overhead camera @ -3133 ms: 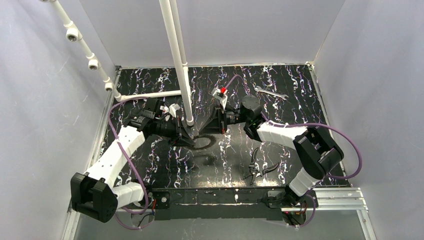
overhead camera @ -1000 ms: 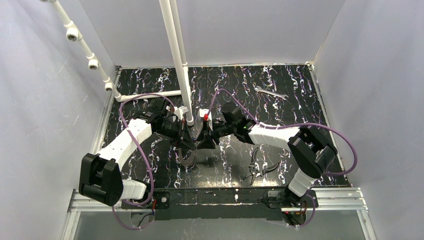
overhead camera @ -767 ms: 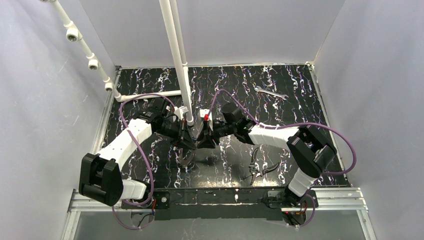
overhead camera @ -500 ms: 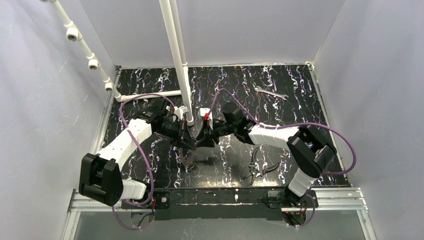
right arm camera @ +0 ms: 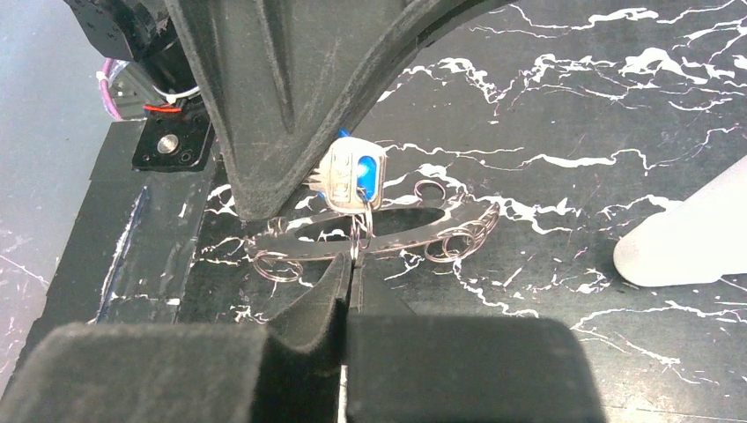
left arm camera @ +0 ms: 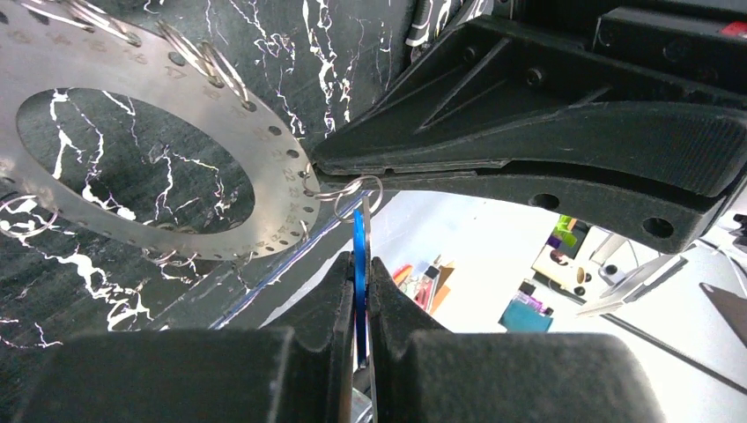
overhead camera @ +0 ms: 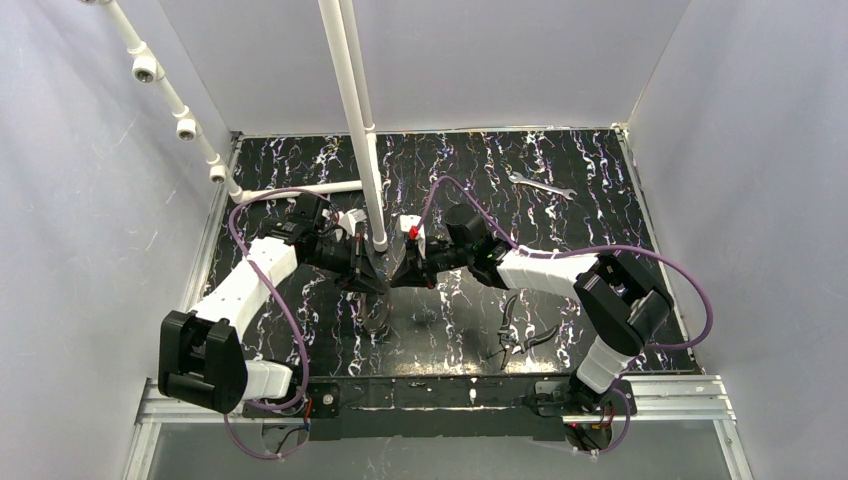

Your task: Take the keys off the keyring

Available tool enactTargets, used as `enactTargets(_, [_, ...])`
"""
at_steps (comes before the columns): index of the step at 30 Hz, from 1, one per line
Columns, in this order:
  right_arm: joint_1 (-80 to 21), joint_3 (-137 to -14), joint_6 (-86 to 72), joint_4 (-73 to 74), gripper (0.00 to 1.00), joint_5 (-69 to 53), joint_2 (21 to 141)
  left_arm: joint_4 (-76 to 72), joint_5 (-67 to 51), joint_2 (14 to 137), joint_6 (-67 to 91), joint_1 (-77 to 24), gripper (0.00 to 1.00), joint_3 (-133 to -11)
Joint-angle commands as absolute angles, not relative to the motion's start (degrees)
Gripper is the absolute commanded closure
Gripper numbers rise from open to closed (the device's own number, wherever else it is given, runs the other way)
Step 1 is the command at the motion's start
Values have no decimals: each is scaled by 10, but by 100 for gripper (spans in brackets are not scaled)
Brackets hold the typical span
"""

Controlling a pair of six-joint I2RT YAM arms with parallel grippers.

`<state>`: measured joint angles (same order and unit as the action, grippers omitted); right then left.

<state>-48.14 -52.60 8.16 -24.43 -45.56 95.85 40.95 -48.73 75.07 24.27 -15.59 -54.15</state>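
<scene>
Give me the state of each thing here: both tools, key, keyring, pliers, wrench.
left tool: shut on key
right tool: shut on small split ring
key: threaded on that ring, not yet off
keyring: linked to that ring
pliers: lying loose, handles apart
wrench: lying flat

The key [left arm camera: 358,231], a tiny silver piece with a blue head, stands edge-on, pinched between the fingers of the left claw [left arm camera: 358,264]. A small wire loop [left arm camera: 354,187] links it to the rim of the keyring [left arm camera: 106,66], a flat silvery disc with a wide round hole and tiny numbered holes. The right claw [right arm camera: 349,264] nips that same loop.
</scene>
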Motion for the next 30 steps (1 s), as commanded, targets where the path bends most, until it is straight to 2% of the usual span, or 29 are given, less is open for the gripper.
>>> enactTargets(1, [-486, -519, 96, -236, 99, -464, 949, 420, -499, 720, 248, -133, 100, -543])
enactTargets(8, [-485, -526, 85, -235, 99, -476, 941, 418, -488, 728, 266, -105, 100, -524])
enactTargets(30, [-484, -525, -52, -354, 99, -531, 952, 373, -498, 729, 303, -104, 100, -471])
